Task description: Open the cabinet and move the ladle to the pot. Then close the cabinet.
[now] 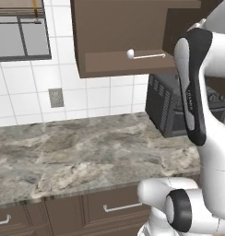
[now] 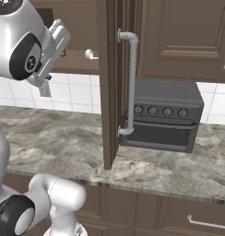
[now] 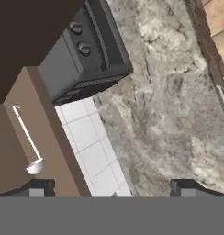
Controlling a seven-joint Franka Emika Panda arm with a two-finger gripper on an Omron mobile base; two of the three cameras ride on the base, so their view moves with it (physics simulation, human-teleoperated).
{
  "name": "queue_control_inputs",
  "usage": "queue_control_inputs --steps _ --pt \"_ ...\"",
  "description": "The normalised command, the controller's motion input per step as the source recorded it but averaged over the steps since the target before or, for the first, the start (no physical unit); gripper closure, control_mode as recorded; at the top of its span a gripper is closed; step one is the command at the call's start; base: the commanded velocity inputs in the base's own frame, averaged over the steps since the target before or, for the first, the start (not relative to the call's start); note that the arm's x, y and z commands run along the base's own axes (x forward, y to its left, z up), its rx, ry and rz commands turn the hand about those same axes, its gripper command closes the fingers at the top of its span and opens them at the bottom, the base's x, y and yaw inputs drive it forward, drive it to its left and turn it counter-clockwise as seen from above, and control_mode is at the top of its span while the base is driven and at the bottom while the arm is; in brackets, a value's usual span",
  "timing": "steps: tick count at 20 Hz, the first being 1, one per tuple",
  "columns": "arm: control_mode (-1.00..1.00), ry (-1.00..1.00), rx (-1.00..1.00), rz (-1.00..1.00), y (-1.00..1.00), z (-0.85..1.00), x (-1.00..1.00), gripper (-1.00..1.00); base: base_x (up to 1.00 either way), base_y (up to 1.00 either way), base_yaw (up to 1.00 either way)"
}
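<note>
Beyond the claw [image 3: 111, 187], whose two dark fingertips are standing wide apart and gripping nothing, the small silvery-white ladle with its round bowl and thin straight handle [image 1: 144, 55] is lying flat on the bottom shelf of the dark brown wooden wall cabinet [image 1: 119, 37]. Seen from the hand camera, the ladle [image 3: 27, 140] is sitting off to the side of the claw's left fingertip, not between the two tips, with its bowl toward the claw and its handle running away from it. From the left base camera its long axis is running roughly parallel to the shelf's front edge, bowl toward the tiled wall side, handle tip toward the arm. The cabinet's raised-panel door with the long vertical silver bar handle [image 2: 131, 83] is standing swung out, edge-on to the right base camera, so the shelf is lying exposed. A dark grey box-shaped oven with round knobs [image 2: 162, 115] is resting on the grey veined stone bench [image 2: 54, 138] below the cabinet. Judging from this layout, the opening step is appearing complete, and the coming reach is calling for a sideways shift to bring the thin handle between the fingertips, crossing its long axis.
</note>
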Motion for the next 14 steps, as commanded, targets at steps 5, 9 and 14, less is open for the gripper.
queue_control_inputs --steps 5,9,14 --pt "-1.0 0.0 -0.13 0.52 -0.24 -0.01 -0.4 -1.0 0.0 0.0 0.0" --pt "-1.0 0.01 -0.4 0.49 -0.01 0.0 -0.37 -1.0 0.0 0.0 0.0" --pt "-1.0 -0.01 -0.52 0.43 0.0 -0.02 -0.26 -1.0 0.0 0.0 0.0"
